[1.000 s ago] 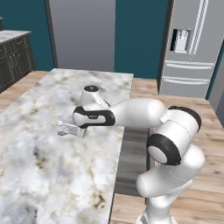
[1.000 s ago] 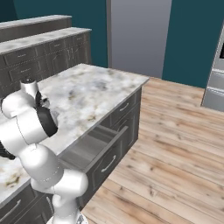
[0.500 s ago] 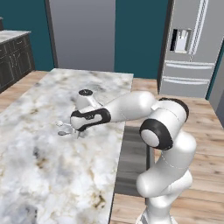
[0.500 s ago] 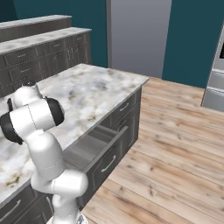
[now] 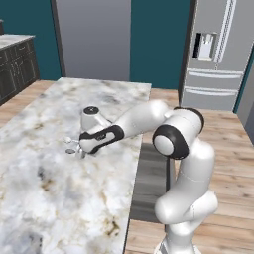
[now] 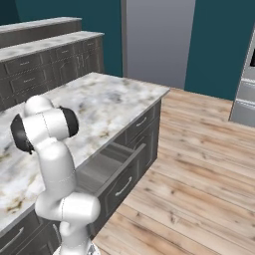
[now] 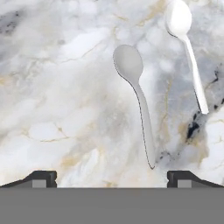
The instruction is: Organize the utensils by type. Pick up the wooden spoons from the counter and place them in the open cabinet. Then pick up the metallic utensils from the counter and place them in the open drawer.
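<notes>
A: Our pincer (image 7: 112,177) stands wide open, empty, low over the bench (image 7: 52,87). Going left to right in the hand view, we count two metallic utensils: one grey spoon (image 7: 136,100) at centre, its handle running down between our fingertips (image 7: 43,177), and a paler spoon (image 7: 188,52) at the upper right.

B: Then we take the centre one. We judge it best to drop straight down and close across the slim handle, keeping clear of the neighbour. The open drawer (image 6: 117,167) waits at lower centre of the right base view.
</notes>
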